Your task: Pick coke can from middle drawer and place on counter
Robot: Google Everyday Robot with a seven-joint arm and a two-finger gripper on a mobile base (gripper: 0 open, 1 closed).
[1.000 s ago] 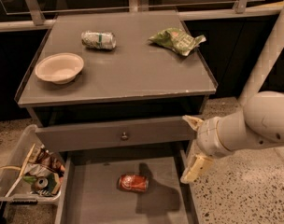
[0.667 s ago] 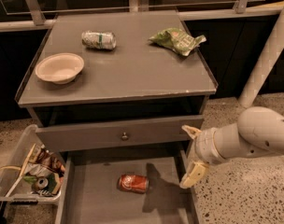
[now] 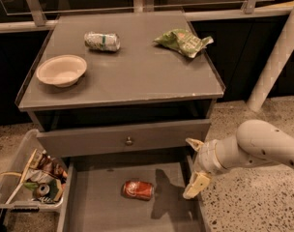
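Note:
The red coke can point(image 3: 138, 189) lies on its side on the floor of the open middle drawer point(image 3: 94, 207), near its centre. My gripper point(image 3: 195, 167) hangs at the drawer's right wall, to the right of the can and apart from it. Its two cream fingers are spread open and hold nothing. The white arm reaches in from the right edge. The grey counter point(image 3: 137, 76) is the cabinet's top, above the drawer.
On the counter sit a white bowl point(image 3: 61, 70) at the left, a silver-and-green can point(image 3: 102, 41) lying at the back, and a green chip bag point(image 3: 183, 41) at the back right. A drawer front with a knob point(image 3: 129, 140) is above the open drawer. A bin of trash point(image 3: 33, 180) stands at the left. A white pole point(image 3: 277, 57) is at the right.
My arm and gripper have lowered and drawn slightly left toward the drawer's right wall. The can has not moved.

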